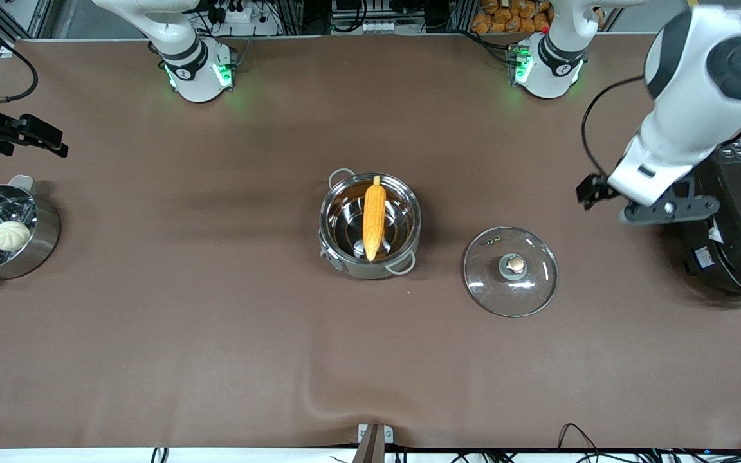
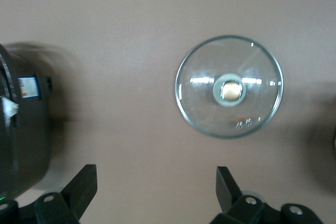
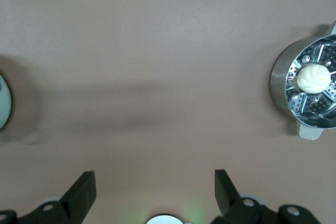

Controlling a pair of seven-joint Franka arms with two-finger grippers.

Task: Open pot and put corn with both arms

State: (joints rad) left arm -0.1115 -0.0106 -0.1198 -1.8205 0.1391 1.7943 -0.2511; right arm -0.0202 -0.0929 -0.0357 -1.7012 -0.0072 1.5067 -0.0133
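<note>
Corn (image 1: pixel 374 217) lies inside the uncovered pot (image 1: pixel 370 224) mid-table in the front view, its lid (image 1: pixel 511 271) at the pot's four o'clock. Left wrist view: left gripper (image 2: pixel 156 187) released above bare cloth beside that lid. Right wrist view: right gripper (image 3: pixel 155 191) released near the steamer (image 3: pixel 307 83).

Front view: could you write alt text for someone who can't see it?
An open pot mid-table holds the corn; its lid lies beside it, toward the left arm's end. Both arms are drawn back to the table's ends, near a steamer and a rice cooker.
</note>
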